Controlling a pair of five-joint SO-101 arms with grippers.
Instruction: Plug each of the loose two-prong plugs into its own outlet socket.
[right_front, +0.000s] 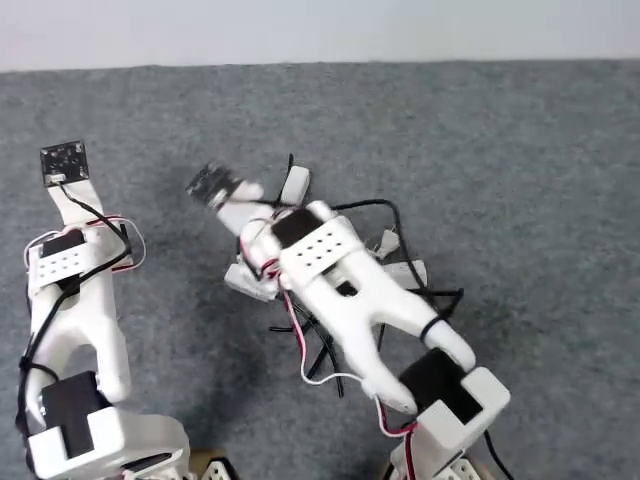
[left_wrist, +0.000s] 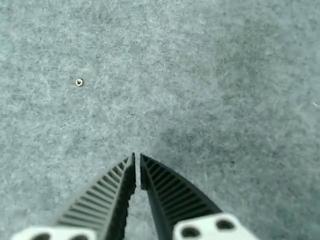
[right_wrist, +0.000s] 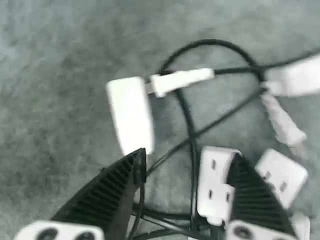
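Observation:
My right gripper (right_wrist: 187, 159) hangs open over a tangle of white outlets and black cords. A white outlet socket block (right_wrist: 215, 182) lies between its fingers, close to one finger. Beyond it, another white outlet (right_wrist: 131, 115) has a white two-prong plug (right_wrist: 177, 80) lying against its side. A third outlet (right_wrist: 282, 175) lies beside the gripper, and a loose white plug (right_wrist: 284, 120) rests on the carpet farther off. My left gripper (left_wrist: 137, 159) is shut on nothing above bare grey carpet. From above, the right arm (right_front: 340, 280) covers most of the pile.
Grey carpet (right_front: 520, 160) covers the whole table. Black cords (right_front: 320, 345) stick out from under the right arm. The left arm (right_front: 70, 260) stands apart at the left. A tiny metal ring (left_wrist: 78, 82) lies on the carpet ahead of the left gripper.

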